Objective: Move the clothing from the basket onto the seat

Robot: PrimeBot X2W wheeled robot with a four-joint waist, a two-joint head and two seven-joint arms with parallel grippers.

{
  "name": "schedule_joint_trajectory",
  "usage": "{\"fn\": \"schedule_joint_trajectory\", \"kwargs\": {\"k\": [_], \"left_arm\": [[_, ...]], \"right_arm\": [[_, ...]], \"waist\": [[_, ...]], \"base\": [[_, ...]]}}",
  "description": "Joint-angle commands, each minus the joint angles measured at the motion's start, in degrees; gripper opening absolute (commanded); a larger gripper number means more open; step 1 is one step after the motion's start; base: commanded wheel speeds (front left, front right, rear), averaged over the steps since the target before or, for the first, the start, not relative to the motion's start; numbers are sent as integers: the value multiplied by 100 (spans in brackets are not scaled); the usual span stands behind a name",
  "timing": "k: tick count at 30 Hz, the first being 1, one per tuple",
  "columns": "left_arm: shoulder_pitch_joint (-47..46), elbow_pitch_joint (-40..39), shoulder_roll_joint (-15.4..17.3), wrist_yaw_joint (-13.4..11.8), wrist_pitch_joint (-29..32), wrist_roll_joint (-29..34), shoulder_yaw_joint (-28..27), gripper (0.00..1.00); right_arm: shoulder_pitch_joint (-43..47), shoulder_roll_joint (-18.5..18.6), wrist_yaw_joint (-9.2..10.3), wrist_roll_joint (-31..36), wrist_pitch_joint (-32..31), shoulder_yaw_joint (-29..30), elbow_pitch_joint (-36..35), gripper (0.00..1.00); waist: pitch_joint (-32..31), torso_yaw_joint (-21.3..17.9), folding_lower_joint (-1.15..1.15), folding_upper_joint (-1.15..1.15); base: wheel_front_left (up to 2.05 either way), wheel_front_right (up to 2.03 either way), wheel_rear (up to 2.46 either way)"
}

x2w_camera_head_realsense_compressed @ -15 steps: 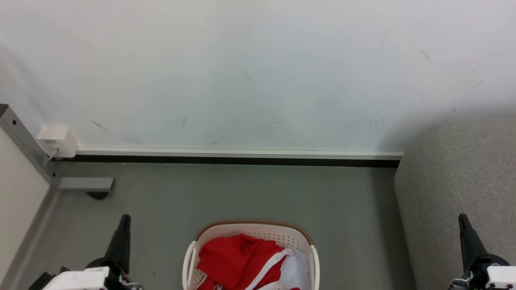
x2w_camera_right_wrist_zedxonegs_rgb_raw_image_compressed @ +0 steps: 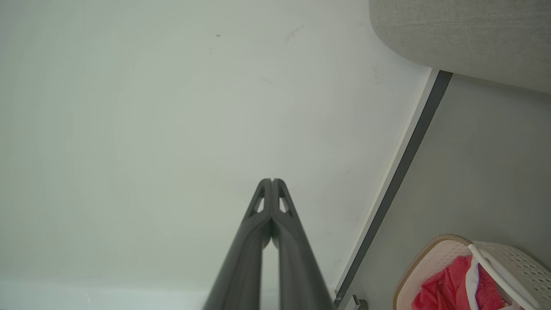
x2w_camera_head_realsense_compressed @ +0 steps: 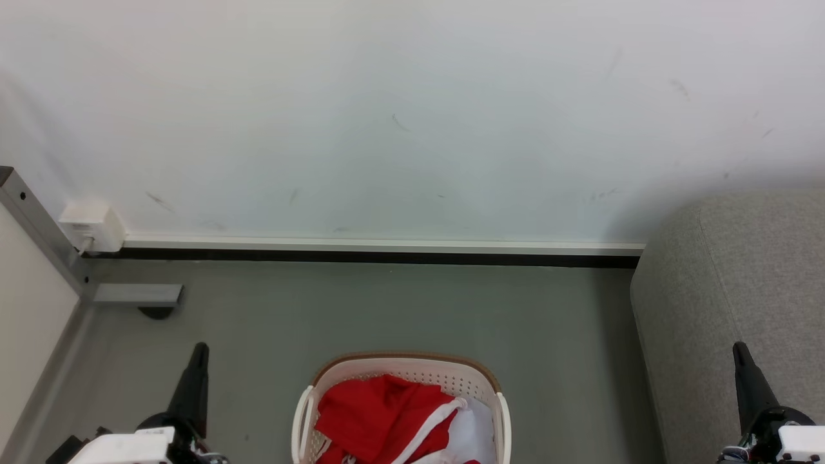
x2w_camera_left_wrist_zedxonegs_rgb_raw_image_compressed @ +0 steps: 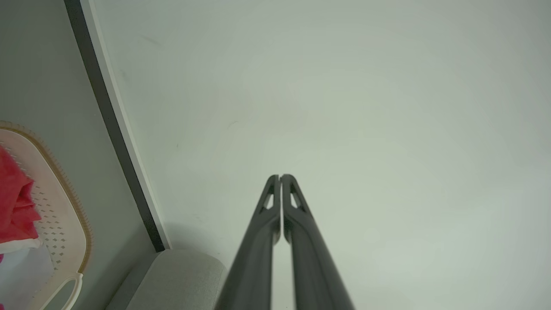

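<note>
Home-like living space, grey sofa (x2w_camera_head_realsense_compressed: 741, 303), laundry basket (x2w_camera_head_realsense_compressed: 399, 370) on grey floor (x2w_camera_head_realsense_compressed: 399, 303), white wall (x2w_camera_head_realsense_compressed: 412, 116)

The basket (x2w_camera_head_realsense_compressed: 412, 371) runs off the head view's bottom edge, so the clothing (x2w_camera_head_realsense_compressed: 374, 412) inside shows partly; the sofa (x2w_camera_head_realsense_compressed: 741, 290) is cropped at right.

**Head view.** Mounted high, facing forward and down at the wall (x2w_camera_head_realsense_compressed: 412, 116) and floor (x2w_camera_head_realsense_compressed: 387, 309). The bottom edge cuts the basket (x2w_camera_head_realsense_compressed: 406, 356), and the right edge cuts the seat (x2w_camera_head_realsense_compressed: 728, 290).

**Left wrist view.** Looks along the left tool (x2w_camera_left_wrist_zedxonegs_rgb_raw_image_compressed: 280, 176) at the wall, rolled so that the skirting (x2w_camera_left_wrist_zedxonegs_rgb_raw_image_compressed: 116, 129) runs steeply. The basket lies at its left edge and a seat corner at its bottom.

**Right wrist view.** Looks along the right tool (x2w_camera_right_wrist_zedxonegs_rgb_raw_image_compressed: 272, 180) at the same wall. The seat is at top right and the basket at bottom right.

**Overlap.** All three views share the wall, skirting, basket and seat.
</note>
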State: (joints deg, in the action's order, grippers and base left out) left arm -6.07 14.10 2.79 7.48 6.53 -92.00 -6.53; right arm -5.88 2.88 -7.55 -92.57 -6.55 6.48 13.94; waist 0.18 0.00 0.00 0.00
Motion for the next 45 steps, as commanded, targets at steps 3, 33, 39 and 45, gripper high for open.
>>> {"fn": "schedule_joint_trajectory", "kwargs": {"k": [3,33,39,45], "left_arm": [[-40,-14,13,15,18,-80,-11,0],[168,181,-23,-20,-611,1368,210,100],[200,94,-18,-77,-747,2102,266,100],[217,30,-13,-157,-883,2852,315,100]], "right_arm": [[-78,3,13,31,-10,13,17,0],[203,-13,2,2087,611,-485,-183,100],[208,18,3,3004,749,-624,-305,100],[195,50,3,3831,883,-743,-401,100]], "waist": [[0,0,0,0],[7,-9,0,0],[6,-12,0,0],[9,-15,0,0]], "base": [[0,0,0],[0,0,0],[0,0,0],[0,0,0]]}}
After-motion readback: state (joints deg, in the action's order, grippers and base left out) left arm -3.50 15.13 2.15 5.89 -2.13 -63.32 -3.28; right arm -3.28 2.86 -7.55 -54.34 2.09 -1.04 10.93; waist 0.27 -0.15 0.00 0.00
